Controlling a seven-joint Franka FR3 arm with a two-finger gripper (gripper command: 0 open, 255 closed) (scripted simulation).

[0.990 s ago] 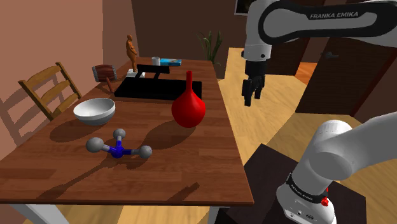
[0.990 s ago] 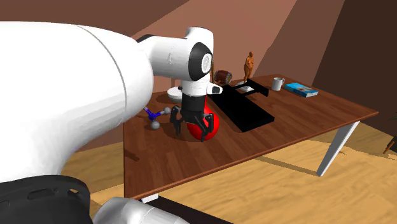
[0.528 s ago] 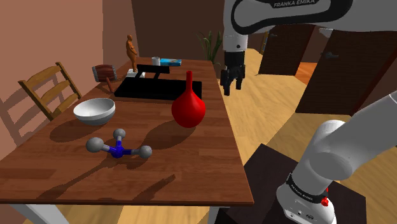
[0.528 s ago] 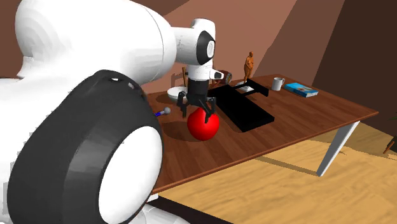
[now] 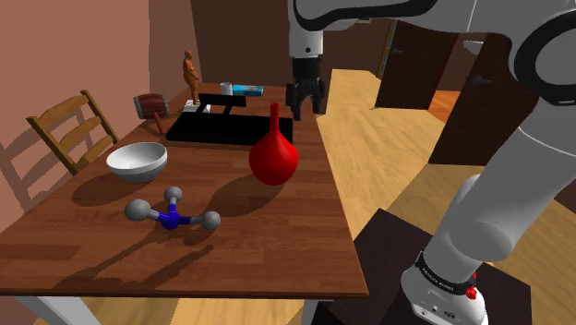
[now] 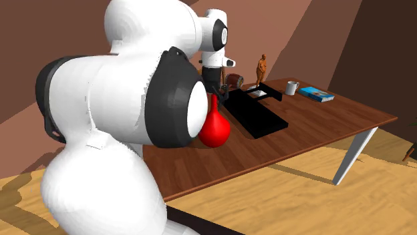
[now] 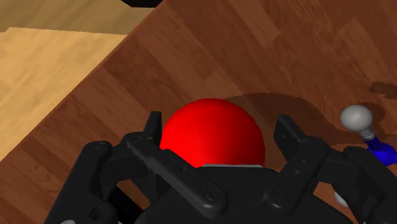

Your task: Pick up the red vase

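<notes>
gripper [image 5: 306, 104] above red vase [image 5: 273, 162]

The vase [image 5: 273, 162] is red, the bowl [image 5: 137, 159] white, the gripper [image 5: 306, 108] black.

We see a table [image 5: 277, 235] of dark reddish wood, its grain plain and its top faintly shiny. The vase [image 5: 273, 159] is smooth red with a mild gloss; we cannot name its material. The bowl [image 5: 137, 159] is smooth, plain white. The chair [image 5: 69, 129] is paler wood with visible grain. The model [image 5: 173, 217] has smooth grey balls with a soft sheen and a blue core. The tray [image 5: 222, 129] is flat matt black. The floor [image 5: 369, 175] is light wooden planking with a satin look. The gripper [image 5: 306, 111] is matt black, like hard plastic. The arm [image 5: 517, 185] has smooth, glossy white shells and dark joints.
</notes>
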